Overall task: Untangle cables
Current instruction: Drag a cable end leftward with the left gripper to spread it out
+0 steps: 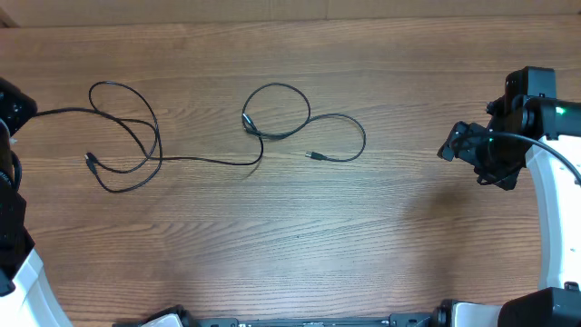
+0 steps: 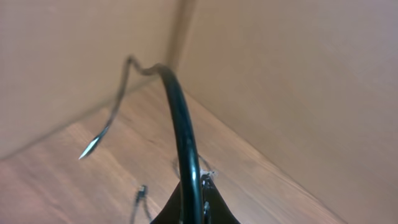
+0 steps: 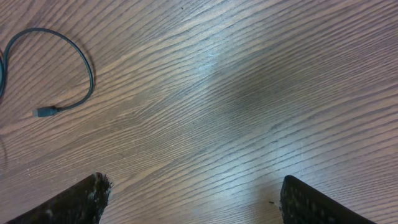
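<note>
Thin black cables lie in loops on the wooden table. One cable (image 1: 123, 136) coils at the left, with a plug tip (image 1: 91, 160) beside the coil. Its end runs to my left gripper (image 1: 23, 111) at the table's left edge, which is shut on it. In the left wrist view that cable (image 2: 180, 118) rises out of the shut left gripper (image 2: 194, 208) and arcs away. A second loop (image 1: 277, 109) lies mid-table and ends in a plug (image 1: 313, 156). My right gripper (image 1: 454, 145) hovers open to the right of it. Its fingertips (image 3: 93, 196) stand wide over bare wood, with the plug end (image 3: 43, 112) far left.
A tan cardboard wall (image 2: 280, 81) borders the table's back and left corner. The right arm's white link (image 1: 554, 209) runs down the right edge. Black arm bases (image 1: 318, 320) sit along the front edge.
</note>
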